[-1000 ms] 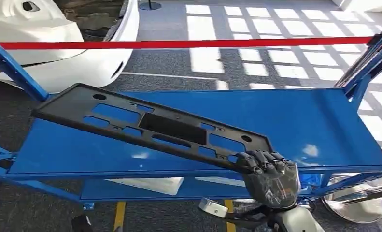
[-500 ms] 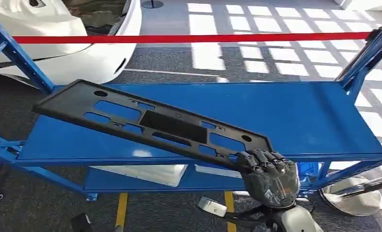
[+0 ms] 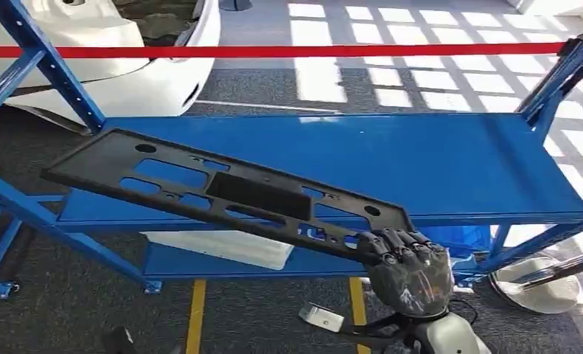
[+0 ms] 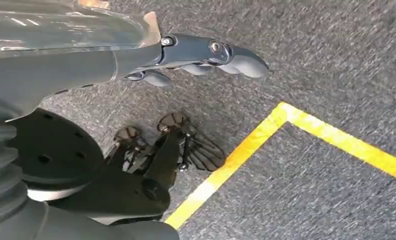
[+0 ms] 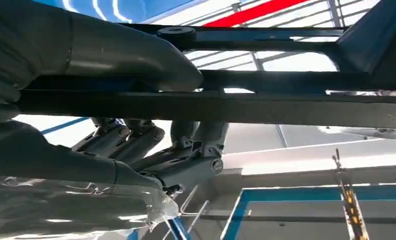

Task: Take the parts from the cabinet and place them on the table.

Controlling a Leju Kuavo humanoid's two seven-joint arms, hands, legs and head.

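Head view shows the blue table point(image 3: 450, 158), a two-tier steel frame with a flat top shelf and a lower shelf beneath it. Behind the table a red barrier tape point(image 3: 295, 51) runs straight across, and past that sits a white car body point(image 3: 137, 77). Over the table's front edge lies the long black plastic panel point(image 3: 222, 188), cut with slots and holes; its far end reaches above the table's left part and its near end juts out in front of the table. Whether it touches the top shelf cannot be told. On the table's lower shelf rests a white part point(image 3: 222, 249). Just in front of the table, the right hand point(image 3: 406, 269) grips the panel's near end, fingers wrapped over its edge. The left hand point(image 4: 206, 55) hangs over grey carpet, fingers straight and apart, holding nothing.
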